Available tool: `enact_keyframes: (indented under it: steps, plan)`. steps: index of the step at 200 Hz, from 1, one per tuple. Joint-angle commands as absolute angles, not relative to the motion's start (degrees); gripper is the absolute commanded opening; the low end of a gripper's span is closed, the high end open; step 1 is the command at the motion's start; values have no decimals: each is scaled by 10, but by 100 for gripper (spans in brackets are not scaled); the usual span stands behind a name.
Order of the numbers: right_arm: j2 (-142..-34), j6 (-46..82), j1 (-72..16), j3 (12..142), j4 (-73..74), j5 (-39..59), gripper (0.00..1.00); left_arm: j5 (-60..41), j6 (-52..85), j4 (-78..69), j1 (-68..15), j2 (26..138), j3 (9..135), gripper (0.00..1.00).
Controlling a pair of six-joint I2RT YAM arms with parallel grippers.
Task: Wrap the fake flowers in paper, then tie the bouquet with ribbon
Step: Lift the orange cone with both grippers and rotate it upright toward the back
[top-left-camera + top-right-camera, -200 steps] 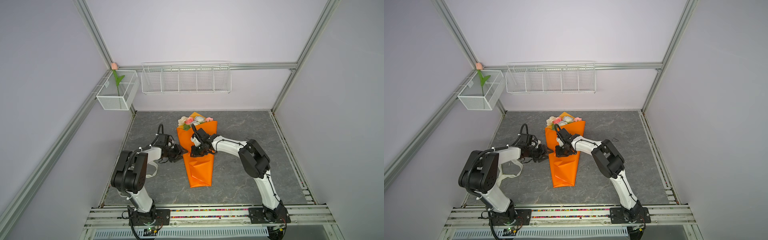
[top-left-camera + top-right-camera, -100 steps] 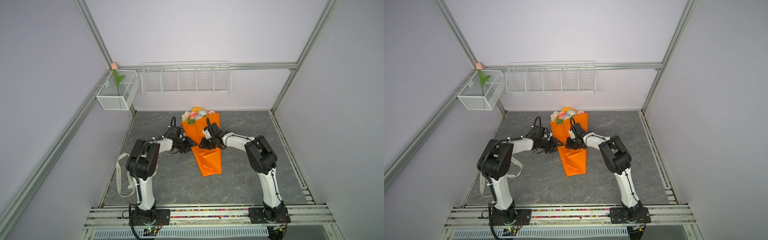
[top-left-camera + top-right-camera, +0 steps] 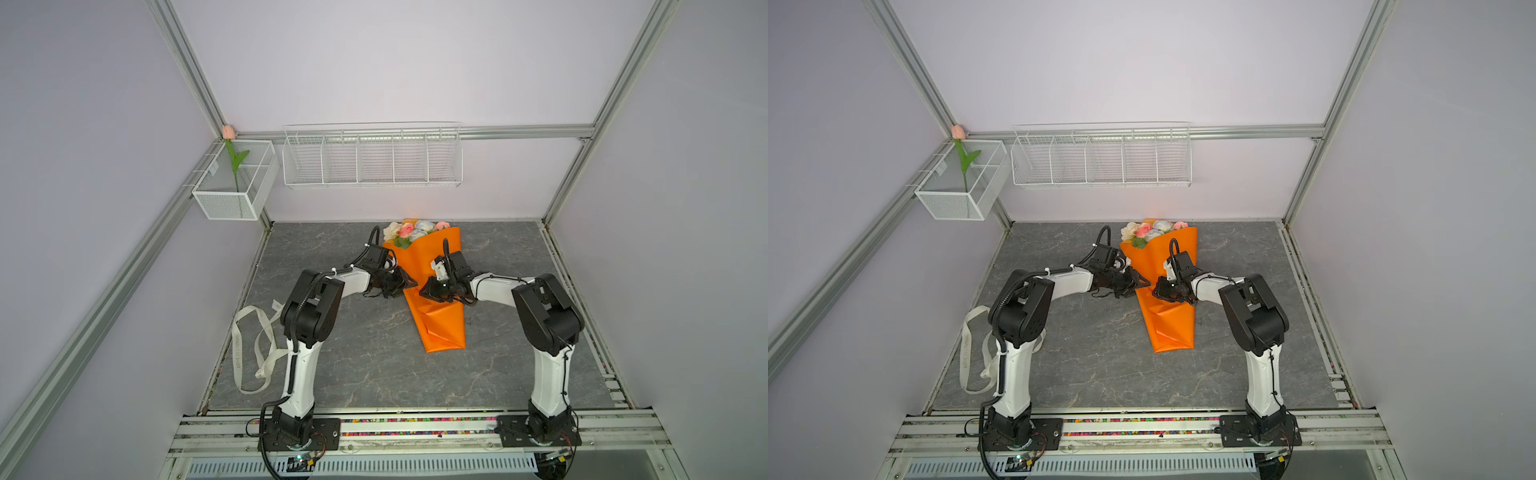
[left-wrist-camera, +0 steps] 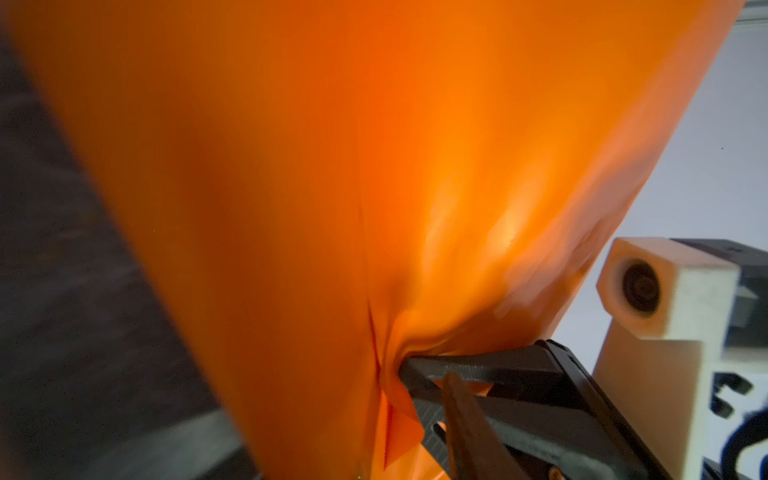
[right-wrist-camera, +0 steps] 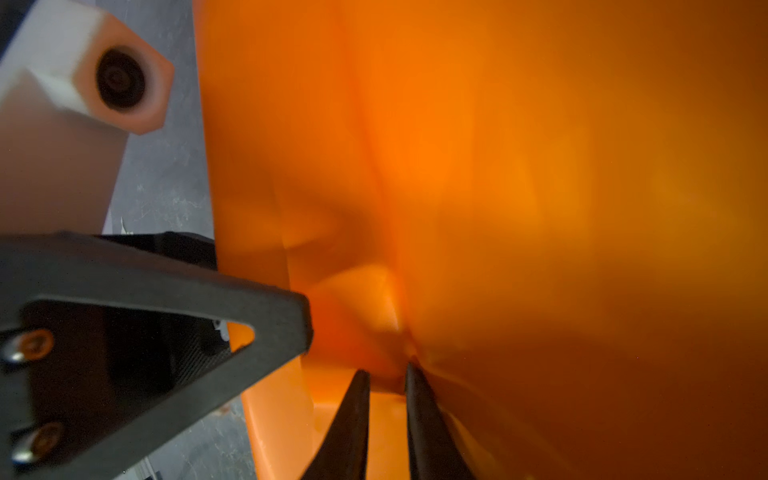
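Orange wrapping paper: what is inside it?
At the far, open end of the orange wrapping paper, flower heads in white, pink and pale blue stick out with some green leaves. The stems are covered by the paper, so they cannot be seen.

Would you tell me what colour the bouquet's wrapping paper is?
Plain orange; the wrapping paper shows best in a top view.

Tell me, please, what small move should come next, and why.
Probably open the left gripper at the wrap: its fingers press in where it puckers, grip unclear, while the right gripper already pinches a fold opposite. The ribbon lies untouched.
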State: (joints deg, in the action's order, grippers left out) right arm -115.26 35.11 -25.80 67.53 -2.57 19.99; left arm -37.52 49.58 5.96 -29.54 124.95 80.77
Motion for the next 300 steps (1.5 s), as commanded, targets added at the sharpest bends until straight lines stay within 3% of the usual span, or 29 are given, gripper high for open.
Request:
enact_keyframes:
  steps: [1, 45, 59, 94, 128, 173, 187, 236, 262, 300]
  plan:
    - [-1169, 344, -221, 629, -127, 140, 21, -365, 522, 60, -320, 1280, 856, 39]
    - [-1140, 296, -135, 620, -171, 146, 21, -345, 561, 58, -366, 1341, 950, 39]
    - [-1142, 297, -101, 616, -148, 198, 21, -341, 570, 67, -380, 1370, 1002, 39]
    - [-1154, 311, -94, 640, -168, 202, 22, -344, 596, 110, -410, 1454, 1149, 40]
    - [-1154, 333, -78, 648, -162, 215, 22, -333, 603, 131, -412, 1483, 1215, 41]
    - [-1157, 366, -56, 671, -158, 212, 22, -324, 602, 131, -411, 1481, 1209, 45]
    - [-1158, 378, -48, 676, -153, 213, 22, -342, 605, 140, -412, 1507, 1250, 41]
    - [-1164, 361, -30, 713, -195, 186, 22, -340, 617, 133, -420, 1531, 1290, 41]
    - [-1165, 352, -13, 712, -188, 201, 23, -345, 632, 157, -420, 1547, 1327, 46]
    - [-1163, 321, -33, 735, -188, 255, 27, -318, 578, 187, -414, 1474, 1258, 55]
